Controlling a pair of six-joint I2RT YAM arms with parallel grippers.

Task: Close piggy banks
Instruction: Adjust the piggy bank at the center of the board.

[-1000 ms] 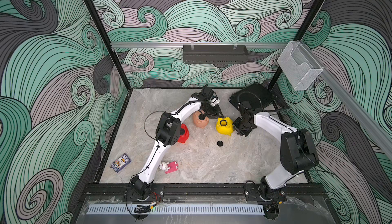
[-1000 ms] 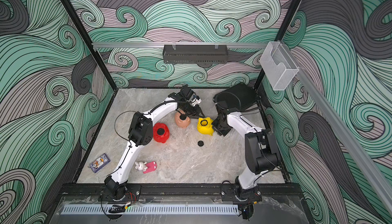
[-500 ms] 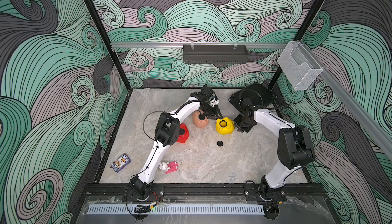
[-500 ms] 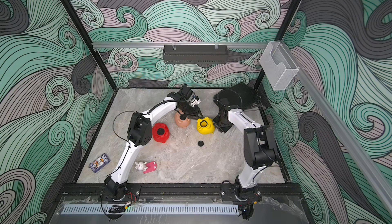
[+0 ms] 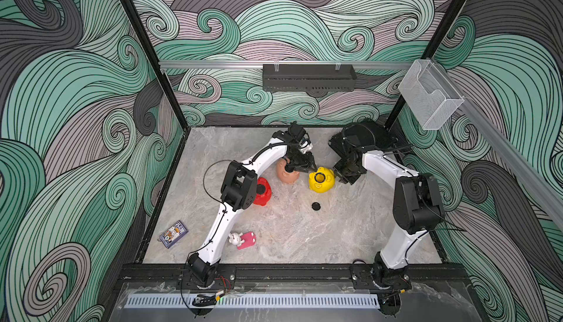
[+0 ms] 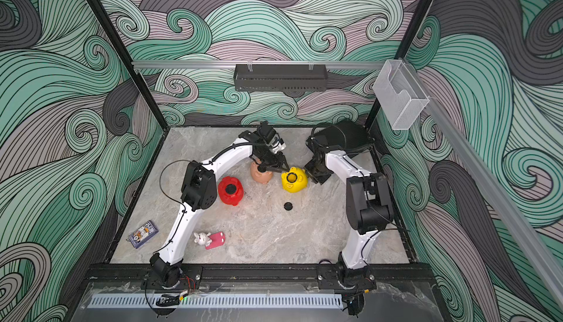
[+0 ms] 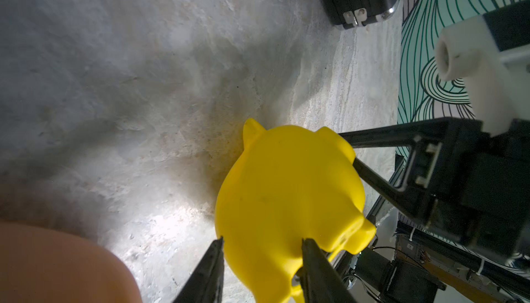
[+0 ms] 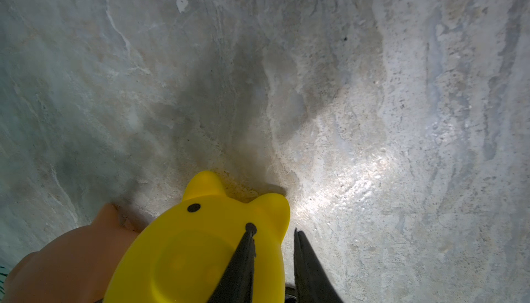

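left pincer (image 7: 261, 240): released, beside yellow pig (image 5: 321, 180).
right pincer (image 8: 274, 231): grip, we cannot tell.
yellow pig: hole up, open.
plug (image 5: 316, 206): on counter (image 5: 304, 238), robot-side of yellow pig, clear of both pincers.

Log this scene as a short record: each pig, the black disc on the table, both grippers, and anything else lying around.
red pig: belly up, black plug in its hole
peach pig: beside the yellow one, partly under the left arm; hole not clearly seen
yellow pig: belly up, hole unplugged
black disc: lying loose in front of the yellow pig
left gripper: fingers apart, at the yellow pig
right gripper: fingers apparently closed on the yellow pig's ear
extras: bunny toy and card box, near the front
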